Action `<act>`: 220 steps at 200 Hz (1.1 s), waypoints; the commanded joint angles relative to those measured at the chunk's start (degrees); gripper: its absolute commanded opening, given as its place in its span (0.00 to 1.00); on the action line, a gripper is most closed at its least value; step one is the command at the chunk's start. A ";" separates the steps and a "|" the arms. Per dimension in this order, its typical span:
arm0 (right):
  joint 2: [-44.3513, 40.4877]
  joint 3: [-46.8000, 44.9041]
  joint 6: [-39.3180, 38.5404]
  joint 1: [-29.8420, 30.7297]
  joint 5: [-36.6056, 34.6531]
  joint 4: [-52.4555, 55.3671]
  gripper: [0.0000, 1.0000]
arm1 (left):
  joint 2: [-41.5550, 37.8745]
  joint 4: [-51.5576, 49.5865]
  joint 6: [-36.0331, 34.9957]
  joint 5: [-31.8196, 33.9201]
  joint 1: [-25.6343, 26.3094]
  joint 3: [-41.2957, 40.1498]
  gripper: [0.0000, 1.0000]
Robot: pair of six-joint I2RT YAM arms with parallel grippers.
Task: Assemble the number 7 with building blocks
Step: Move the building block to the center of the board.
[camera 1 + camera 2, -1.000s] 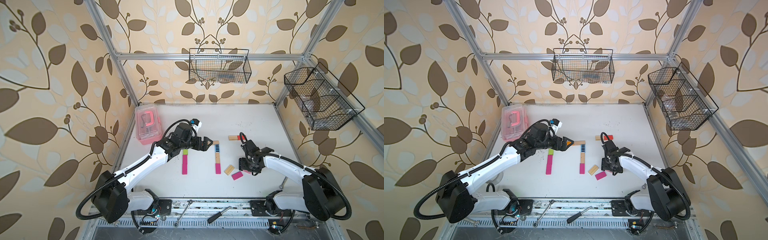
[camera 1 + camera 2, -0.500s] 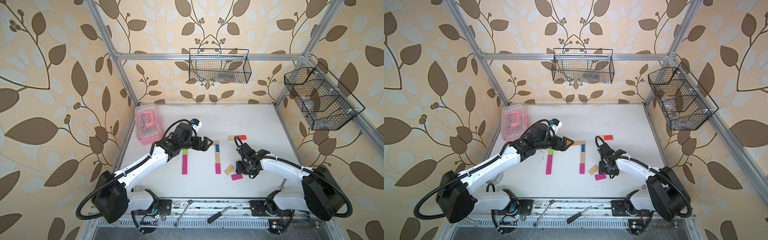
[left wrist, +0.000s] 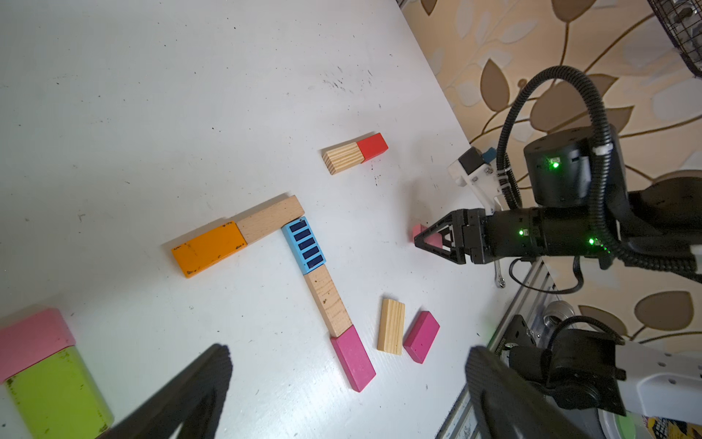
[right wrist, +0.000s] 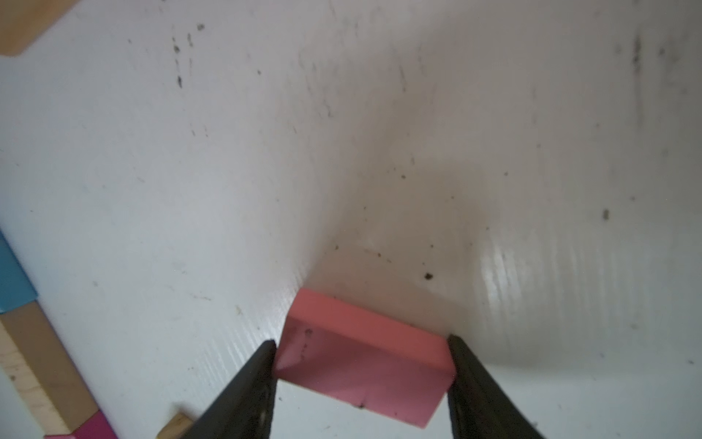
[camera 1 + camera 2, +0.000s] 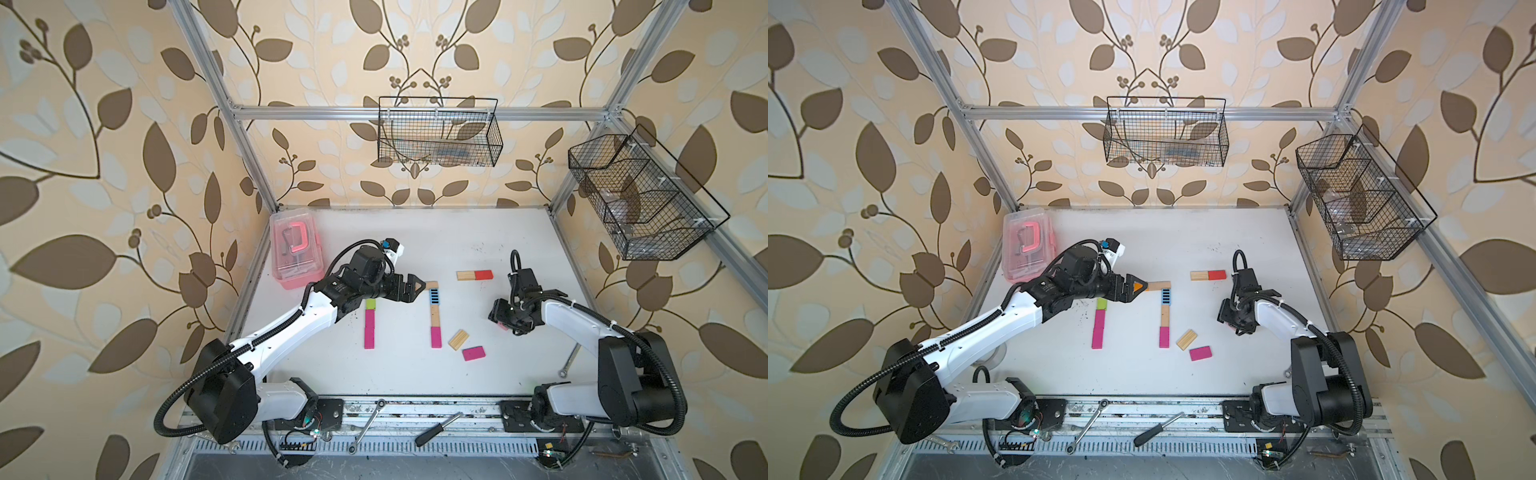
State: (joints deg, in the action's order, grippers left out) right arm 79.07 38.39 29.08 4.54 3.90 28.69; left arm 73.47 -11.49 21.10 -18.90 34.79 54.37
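Building blocks lie in a 7 shape: an orange block [image 3: 209, 249] and a wood block [image 3: 270, 218] form the bar. A blue striped block [image 3: 304, 245], another wood block [image 3: 327, 300] and a magenta block [image 3: 353, 357] form the stem. My left gripper [image 5: 417, 286] hovers open over the bar's orange end, holding nothing. My right gripper [image 4: 361, 342] is shut on a pink block [image 4: 361, 361], low over the table to the right of the stem. In a top view the right gripper [image 5: 1233, 326] hides that block almost fully.
A loose wood block [image 5: 458, 339] and a magenta one [image 5: 473, 353] lie near the stem's foot. A wood-and-red pair [image 5: 474, 275] sits further back. A lime-and-magenta column [image 5: 369, 328] lies left. The pink box [image 5: 296, 249] stands back left. A wrench [image 5: 569, 361] lies at the right edge.
My right gripper edged left toward the loose blocks, then came back right with its fingers on the pink block. The left arm has not moved.
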 commanded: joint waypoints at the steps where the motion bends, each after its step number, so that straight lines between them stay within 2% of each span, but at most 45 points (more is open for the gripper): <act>1: 0.33 2.47 -3.97 -1.59 2.88 -0.39 0.71 | -0.28 -0.03 -1.58 1.00 -0.52 2.34 0.99; 25: 1.41 3.59 -6.65 -2.84 3.57 0.40 0.77 | -0.02 -0.07 -1.60 1.06 -0.60 2.49 0.99; 76: 6.56 5.77 -9.12 -2.71 5.47 0.03 0.77 | -0.17 -0.64 -1.59 1.05 -0.60 2.60 0.99; 110: 6.68 4.79 -8.99 0.55 2.41 1.02 0.74 | -0.45 -0.56 -1.63 1.49 -0.60 2.18 0.99; 131: 6.61 4.67 -7.67 3.19 -1.15 1.70 0.66 | -0.17 -0.56 -1.59 1.14 -0.60 2.39 0.99; 151: 6.96 4.92 -6.61 4.95 -4.83 2.48 0.48 | -0.17 -0.80 -1.59 1.14 -0.60 2.58 0.99; 182: 8.35 5.42 -6.32 6.01 -8.40 3.72 0.45 | -0.33 -0.91 -1.56 1.23 -0.60 2.50 0.99; 220: 10.17 6.79 -6.90 6.86 -9.74 3.92 0.33 | -0.17 -0.99 -1.62 1.41 -0.60 2.58 0.99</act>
State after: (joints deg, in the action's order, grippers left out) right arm 86.83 44.31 22.26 11.05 -3.14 30.65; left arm 73.63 -12.75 20.97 -17.72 34.79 54.65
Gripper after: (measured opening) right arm 0.359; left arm 0.989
